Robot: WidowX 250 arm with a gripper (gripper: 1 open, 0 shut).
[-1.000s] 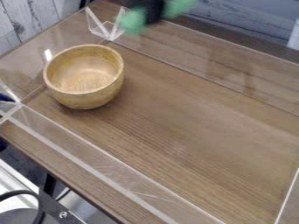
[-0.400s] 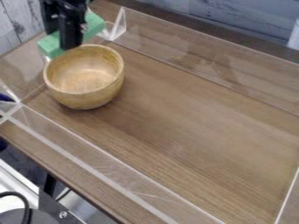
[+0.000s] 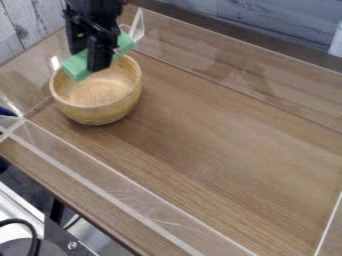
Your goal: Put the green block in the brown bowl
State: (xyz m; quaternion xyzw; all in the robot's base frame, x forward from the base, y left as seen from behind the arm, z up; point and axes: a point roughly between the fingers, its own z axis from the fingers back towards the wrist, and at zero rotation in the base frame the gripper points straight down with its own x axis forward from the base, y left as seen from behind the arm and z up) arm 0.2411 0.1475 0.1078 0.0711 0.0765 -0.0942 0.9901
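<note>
The gripper (image 3: 94, 52) has swung in from the far edge and now hangs over the brown bowl (image 3: 96, 95), clamped on the green block (image 3: 80, 65); no readable writing.

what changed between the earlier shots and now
The gripper, holding the green block, swept from the top of the frame leftward and down; it now hangs over the back rim of the brown bowl. The block has not been let go. The bowl and the clear plastic walls stayed put.
</note>
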